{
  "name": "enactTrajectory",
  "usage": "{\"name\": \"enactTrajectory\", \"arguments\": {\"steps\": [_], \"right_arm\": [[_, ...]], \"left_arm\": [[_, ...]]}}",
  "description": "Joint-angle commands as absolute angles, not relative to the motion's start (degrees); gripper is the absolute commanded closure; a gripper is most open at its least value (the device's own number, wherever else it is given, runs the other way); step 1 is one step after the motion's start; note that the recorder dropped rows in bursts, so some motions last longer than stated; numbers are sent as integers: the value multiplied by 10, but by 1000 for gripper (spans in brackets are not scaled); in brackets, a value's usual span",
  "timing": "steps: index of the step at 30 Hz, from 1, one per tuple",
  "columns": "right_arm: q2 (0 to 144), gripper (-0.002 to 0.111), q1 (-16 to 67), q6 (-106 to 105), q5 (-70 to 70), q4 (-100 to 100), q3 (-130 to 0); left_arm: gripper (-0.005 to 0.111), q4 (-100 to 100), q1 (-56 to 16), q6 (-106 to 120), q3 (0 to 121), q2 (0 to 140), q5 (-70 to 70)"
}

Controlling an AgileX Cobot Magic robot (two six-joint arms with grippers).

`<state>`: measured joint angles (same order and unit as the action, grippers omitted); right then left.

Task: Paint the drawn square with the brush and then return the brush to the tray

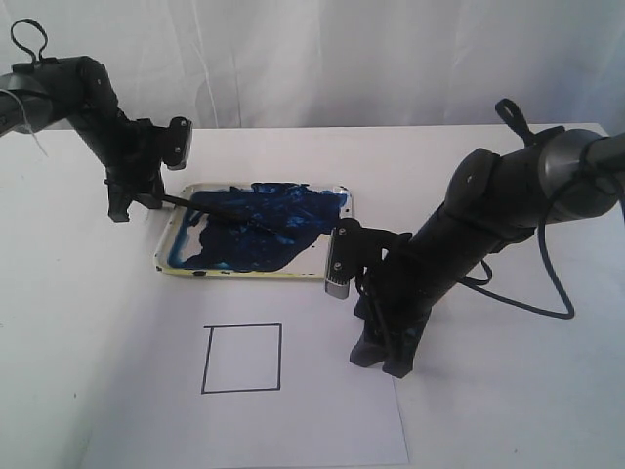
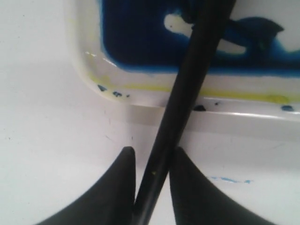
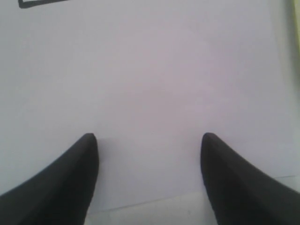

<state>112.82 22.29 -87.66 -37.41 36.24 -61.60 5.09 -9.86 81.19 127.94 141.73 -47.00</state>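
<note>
The tray point(image 1: 244, 273), smeared with dark blue paint, sits at mid-table. The thin black brush point(image 1: 195, 207) lies with its tip in the paint and its handle sticking out over the tray's left end. My left gripper point(image 1: 137, 203) is at that end. In the left wrist view its fingers point(image 2: 153, 150) are closing from both sides on the brush handle point(image 2: 187, 84), just outside the tray rim point(image 2: 84, 70). The drawn square point(image 1: 241, 359) on the paper is white inside. My right gripper point(image 1: 381, 362) rests open to the right of the square, with nothing between its fingers point(image 3: 149, 136).
The white paper sheet point(image 1: 293, 420) lies at the table's front, below the tray. The right arm slants down beside the tray's right end. In the right wrist view a corner of the square's outline point(image 3: 42, 2) shows, and the paper's edge runs near the fingertips.
</note>
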Motion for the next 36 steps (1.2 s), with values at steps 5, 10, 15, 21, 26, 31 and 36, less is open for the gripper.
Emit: {"name": "enactTrajectory", "arguments": {"steps": [5, 10, 15, 21, 26, 31, 36], "right_arm": [[1150, 48, 222, -867, -374, 332, -606], [1150, 48, 222, -867, -374, 332, -606], [1150, 48, 222, -867, -374, 332, -606], [1150, 48, 222, -867, -374, 332, -606], [1150, 48, 222, -867, -374, 332, -606], [1150, 48, 222, -867, -374, 332, -606], [1150, 48, 222, -868, -373, 332, -606]], "left_arm": [[79, 57, -98, 812, 1279, 1420, -476], [80, 57, -98, 814, 1279, 1420, -476], [95, 57, -98, 814, 1280, 1420, -476], [107, 56, -98, 829, 1280, 1419, -476], [107, 55, -100, 842, 1280, 1406, -479], [107, 30, -100, 851, 1280, 1346, -559], [107, -17, -108, 809, 1280, 1274, -674]]}}
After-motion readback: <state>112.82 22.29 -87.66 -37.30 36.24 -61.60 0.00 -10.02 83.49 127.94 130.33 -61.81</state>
